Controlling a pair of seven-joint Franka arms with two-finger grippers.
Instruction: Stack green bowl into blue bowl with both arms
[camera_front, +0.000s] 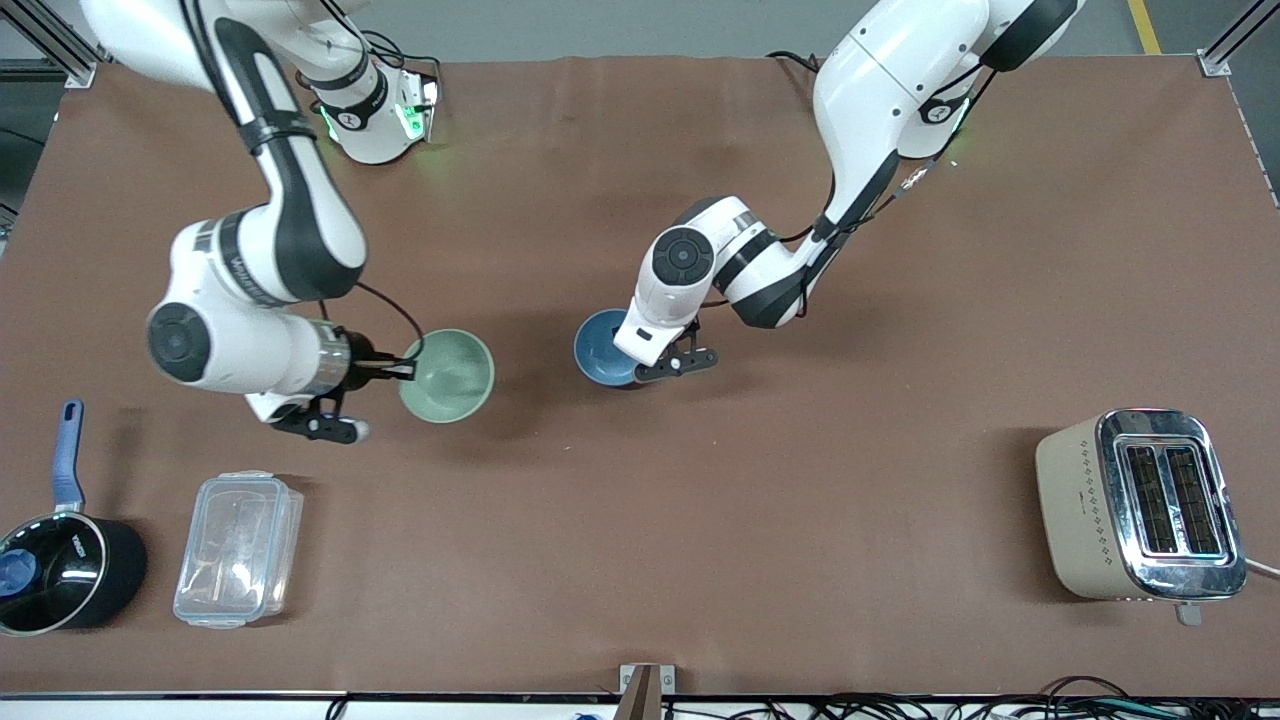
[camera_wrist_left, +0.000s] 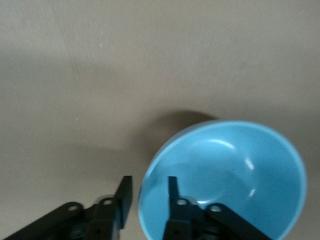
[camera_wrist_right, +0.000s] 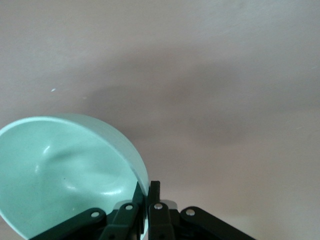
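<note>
The right pincer is clamped thin on the rim of the green bowl, one finger inside and one outside, and the bowl hangs tilted above the brown surface with a shadow beneath it. The left pincer straddles the rim of the blue bowl with its fingers set narrowly apart; a gap shows beside the outer finger, so I judge it to be letting go of the bowl. The two bowls are near each other, the green one toward the right arm's end. The likeliest failure is the edge pinch: so thin a hold could let the green bowl pivot or slip during the carry. The blue bowl could also slide or tip if the left fingers open unevenly, or the arms could meet over the bowls.
</note>
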